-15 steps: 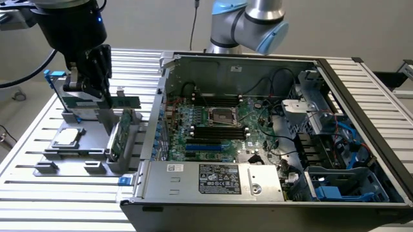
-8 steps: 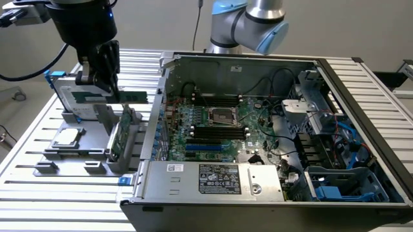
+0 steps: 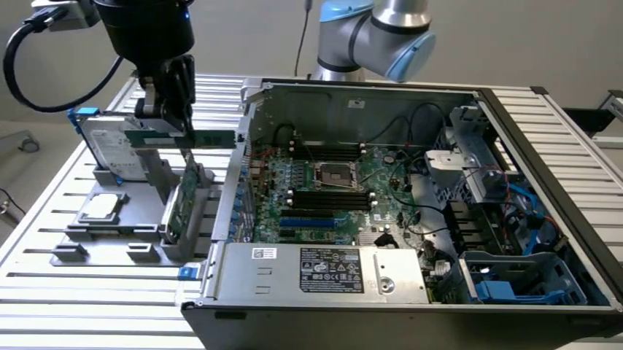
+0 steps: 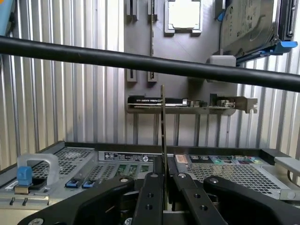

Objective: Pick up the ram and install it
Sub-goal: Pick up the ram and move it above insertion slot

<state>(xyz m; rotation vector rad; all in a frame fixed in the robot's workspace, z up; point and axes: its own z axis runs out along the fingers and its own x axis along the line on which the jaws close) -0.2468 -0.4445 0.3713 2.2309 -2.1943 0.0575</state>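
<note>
A slatted aluminium bench [image 3: 58, 277] is carrying an open computer case [image 3: 389, 98]. To the exterior view's left of it, a grey holder [image 3: 107, 230] is keeping spare parts upright and apart, so each can be reached from above. The pincer [image 3: 168, 122] is hanging over that holder, pinching the ram [image 3: 209, 137]. The ram is sitting level in the air and appears clear of the holder.

In the wrist view the ram [image 4: 163, 122] is showing edge-on as a thin line running out from between the fingers [image 4: 150, 197]. The grip is therefore lying across its flat faces, near the middle, probably to leave the contact edge free for a slot.

The taller expansion card [image 3: 185, 197] and the hard drive [image 3: 105, 142] are standing in the holder below. The memory slots [image 3: 331, 198] are lying inside the case, well apart from the ram, which is not yet seated.
</note>
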